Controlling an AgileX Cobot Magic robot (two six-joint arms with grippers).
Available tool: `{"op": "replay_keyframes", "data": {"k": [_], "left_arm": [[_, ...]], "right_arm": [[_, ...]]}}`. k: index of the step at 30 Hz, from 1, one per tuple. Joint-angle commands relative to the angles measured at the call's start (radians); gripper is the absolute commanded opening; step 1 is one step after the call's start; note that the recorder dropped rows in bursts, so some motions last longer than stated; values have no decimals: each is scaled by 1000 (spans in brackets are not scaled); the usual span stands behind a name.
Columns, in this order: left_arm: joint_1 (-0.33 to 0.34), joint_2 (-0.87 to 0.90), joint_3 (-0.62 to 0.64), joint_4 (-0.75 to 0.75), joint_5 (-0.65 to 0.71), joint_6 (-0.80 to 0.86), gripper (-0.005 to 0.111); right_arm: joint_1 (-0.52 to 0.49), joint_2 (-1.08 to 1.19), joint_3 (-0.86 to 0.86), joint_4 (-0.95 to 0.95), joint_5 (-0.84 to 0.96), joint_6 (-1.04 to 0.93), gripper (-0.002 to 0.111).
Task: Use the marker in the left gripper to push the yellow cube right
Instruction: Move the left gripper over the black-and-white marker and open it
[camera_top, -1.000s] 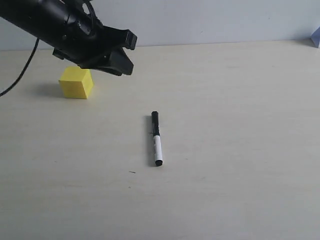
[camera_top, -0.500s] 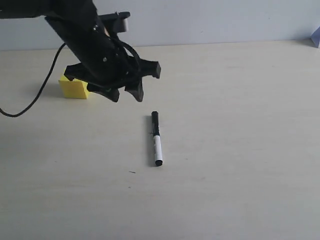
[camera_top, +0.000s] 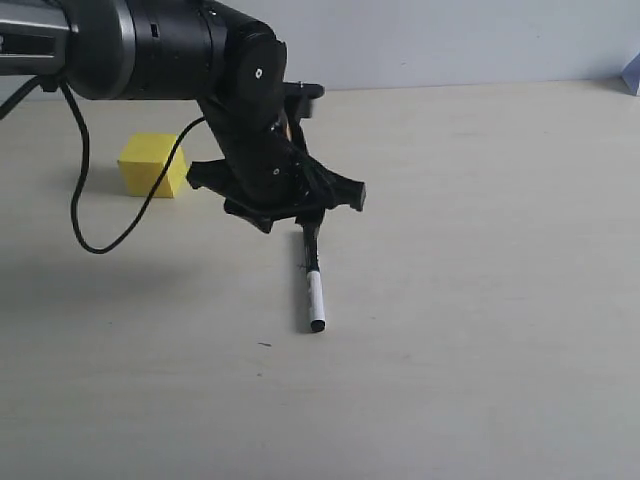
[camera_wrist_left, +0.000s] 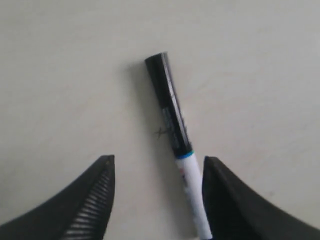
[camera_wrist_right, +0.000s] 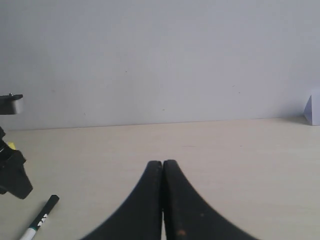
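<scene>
Left claw (camera_wrist_left: 157, 161) hangs part open over the marker (camera_top: 314, 290), nothing grasped yet; yellow cube (camera_top: 150, 165), left of the marker, apparently unpushed.

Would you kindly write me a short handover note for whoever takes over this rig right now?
Left gripper: open, a jaw on either side of the marker, not closed on it.
Right gripper: shut, empty, away from the work.
Marker lies flat on the table; the yellow cube sits apart, left of it in the exterior view.
Done: left gripper lined up over the marker.
Left: grip the marker, carry it to the cube's left side, push the cube right.
</scene>
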Motion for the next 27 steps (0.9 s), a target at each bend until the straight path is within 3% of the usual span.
{"op": "replay_keyframes", "data": {"k": [1,14,27], "left_arm": [[-3,0,-8,-95,-107,-30,52],[-3,3,-8,-166,-266,-20,53],[-7,22,-15,-168,-158,-45,56]], "right_arm": [[1,-5,5,0,-8,-2,0],[1,-5,5,0,-8,-2,0],[1,-5,5,0,-8,-2,0]]}}
